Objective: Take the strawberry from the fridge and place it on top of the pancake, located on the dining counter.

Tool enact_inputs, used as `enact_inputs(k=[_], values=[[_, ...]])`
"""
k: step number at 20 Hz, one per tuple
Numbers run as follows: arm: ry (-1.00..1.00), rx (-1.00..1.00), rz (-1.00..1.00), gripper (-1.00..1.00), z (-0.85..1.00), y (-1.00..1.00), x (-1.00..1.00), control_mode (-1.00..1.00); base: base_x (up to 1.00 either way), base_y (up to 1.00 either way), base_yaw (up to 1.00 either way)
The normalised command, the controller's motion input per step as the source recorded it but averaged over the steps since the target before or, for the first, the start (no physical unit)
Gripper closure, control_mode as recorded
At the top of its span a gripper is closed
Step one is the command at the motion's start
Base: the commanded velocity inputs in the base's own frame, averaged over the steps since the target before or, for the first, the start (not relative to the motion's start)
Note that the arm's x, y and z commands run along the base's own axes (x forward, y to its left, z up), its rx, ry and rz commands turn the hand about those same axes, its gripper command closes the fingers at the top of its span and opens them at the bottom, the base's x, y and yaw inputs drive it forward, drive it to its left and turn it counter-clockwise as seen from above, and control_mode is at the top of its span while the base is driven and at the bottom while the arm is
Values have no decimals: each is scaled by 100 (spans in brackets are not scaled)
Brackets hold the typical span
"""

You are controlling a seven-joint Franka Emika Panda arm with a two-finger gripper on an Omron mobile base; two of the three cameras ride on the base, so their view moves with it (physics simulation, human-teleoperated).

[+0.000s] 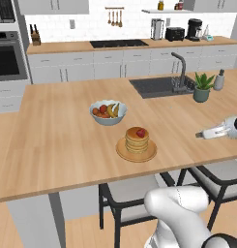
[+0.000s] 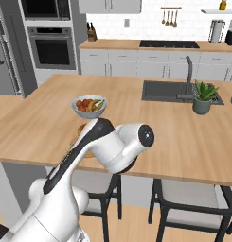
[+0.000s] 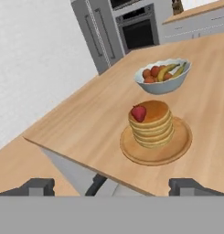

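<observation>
Resting atop the pancake (image 1: 137,140) near the desk (image 1: 57,126) front edge, the strawberry (image 1: 140,132) sits; right base view: the arm hides it; hand view: berry tip points down, slightly right, gripper (image 3: 113,186) fingers apart

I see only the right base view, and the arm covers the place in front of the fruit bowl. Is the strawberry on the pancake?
Observer: Yes. In the left base view the strawberry sits on top of the pancake.
Operator: And the gripper, does it hold anything?
Observer: No. The gripper is open and empty, off to the right of the stack, not touching it.
Operator: Is the stack upright?
Observer: Yes, it stands upright on its tan plate.
</observation>
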Motion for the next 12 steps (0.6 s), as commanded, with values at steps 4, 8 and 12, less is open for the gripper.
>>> enact_inputs(k=[4,8,12], values=[[-9,4,3,-100,0,-1,-46,-100,0,0,0],[-5,0,0,-100,-14,1,-15,-100,0,0,0],[-5,3,0,-100,-11,0,0,-100,0,0,0]])
